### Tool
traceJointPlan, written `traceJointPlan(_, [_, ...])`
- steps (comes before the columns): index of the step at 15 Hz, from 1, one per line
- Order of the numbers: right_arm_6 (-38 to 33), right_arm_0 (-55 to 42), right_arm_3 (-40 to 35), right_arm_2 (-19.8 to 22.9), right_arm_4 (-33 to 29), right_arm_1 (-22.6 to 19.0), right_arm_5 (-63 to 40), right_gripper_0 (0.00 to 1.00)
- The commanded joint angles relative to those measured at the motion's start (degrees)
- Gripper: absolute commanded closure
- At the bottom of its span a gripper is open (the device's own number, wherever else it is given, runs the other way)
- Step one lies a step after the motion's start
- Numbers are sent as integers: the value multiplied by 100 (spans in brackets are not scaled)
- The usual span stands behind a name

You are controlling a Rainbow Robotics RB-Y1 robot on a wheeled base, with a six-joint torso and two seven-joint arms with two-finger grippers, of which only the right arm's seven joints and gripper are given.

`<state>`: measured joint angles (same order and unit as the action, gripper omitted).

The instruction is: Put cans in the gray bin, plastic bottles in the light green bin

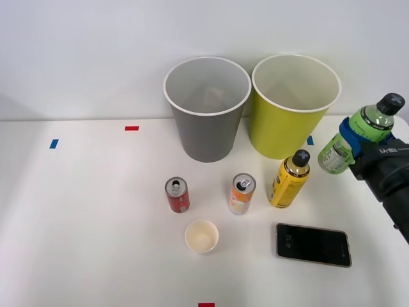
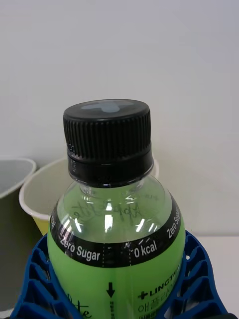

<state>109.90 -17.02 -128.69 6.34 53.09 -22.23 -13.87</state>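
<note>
Tool (image 1: 355,135) clamped around green bottle (image 1: 362,131)

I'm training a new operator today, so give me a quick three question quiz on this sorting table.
1. True or false: the right end effector is shut on the green bottle.
2. How many cans stand on the table?
3. Which is nearer the phone: A) the red can, B) the yellow bottle?

Key: 1 true. 2 two, the red can and the orange-and-white can. 3 B.
</note>
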Motion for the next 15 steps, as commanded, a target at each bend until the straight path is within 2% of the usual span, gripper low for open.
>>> traceJointPlan(1, [-21, 6, -464, 262, 193, -246, -1, 100])
traceJointPlan(3, [-47, 164, -543, 333, 324, -317, -10, 100])
traceJointPlan(4, [-82, 384, -543, 421, 491, -519, -186, 100])
traceJointPlan(6, [-118, 806, -525, 623, 984, -580, -757, 100])
traceJointPlan(7, [-161, 1043, -446, 623, 984, -572, -933, 100])
traceJointPlan(12, [-179, 2555, 802, 368, 984, -580, -1021, 100])
traceJointPlan(15, [-118, 3276, 1663, 43, 966, -580, -1021, 100])
